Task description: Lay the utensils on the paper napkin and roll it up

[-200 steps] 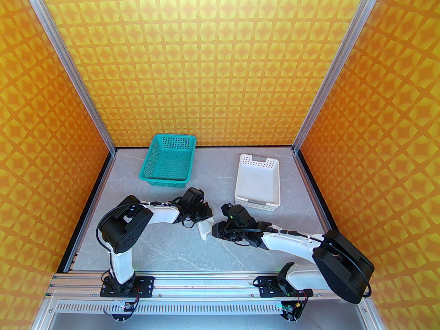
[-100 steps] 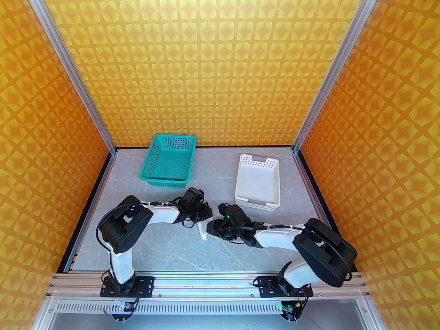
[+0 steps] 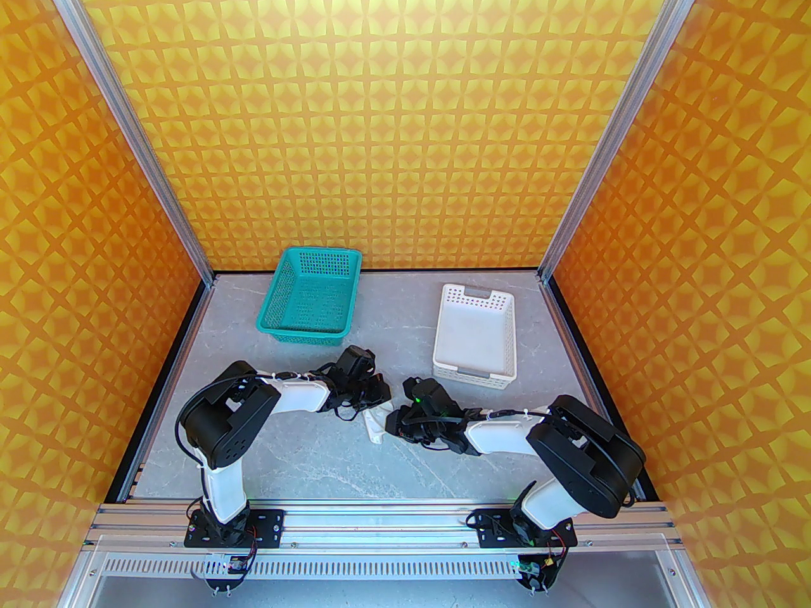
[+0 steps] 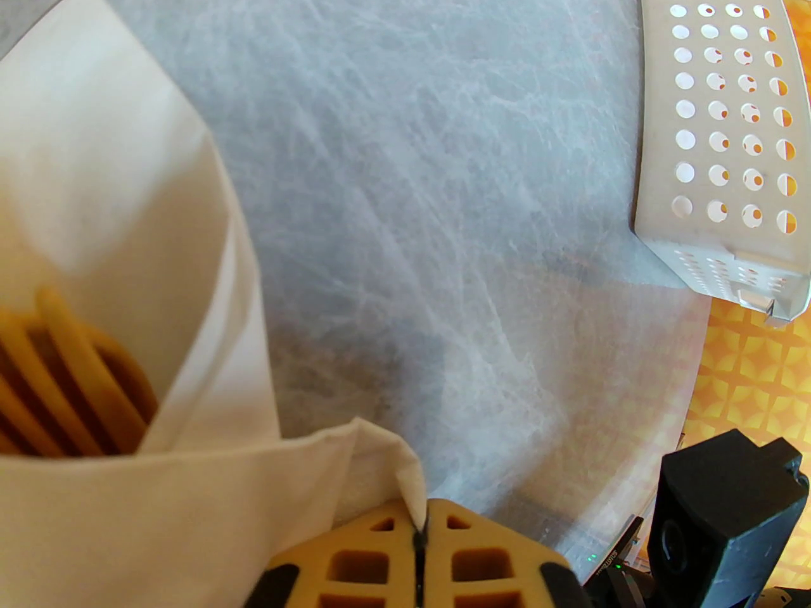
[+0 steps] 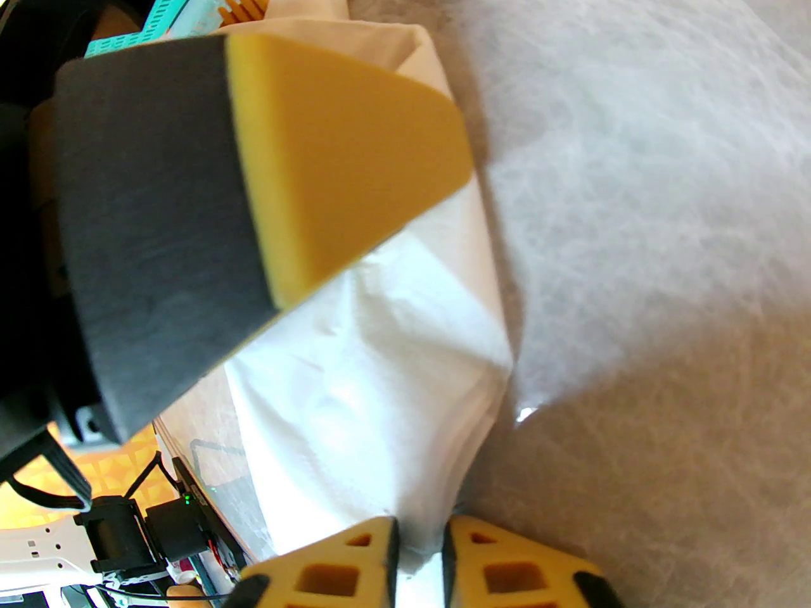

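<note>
The paper napkin (image 3: 375, 426) lies mid-table between the two grippers, wrapped into a loose roll. In the left wrist view the tan utensils (image 4: 70, 371) stick out of the open end of the paper napkin (image 4: 127, 213), fork tines foremost. My left gripper (image 4: 419, 523) is shut on a folded corner of the sheet, at the roll's far end (image 3: 379, 398). My right gripper (image 3: 390, 425) comes in from the right. In the right wrist view its fingertips (image 5: 418, 545) pinch the edge of the paper napkin (image 5: 380, 371), and fork tines (image 5: 244, 0) show at the top.
A teal basket (image 3: 310, 298) stands at the back left and a white perforated basket (image 3: 475, 333) at the back right, just beyond the right gripper. The grey table (image 3: 329, 466) lies between the roll and the arm bases.
The right arm has swung left and its elbow has pulled in. Its jaws have narrowed onto the napkin's edge. The left arm has stayed in place.
</note>
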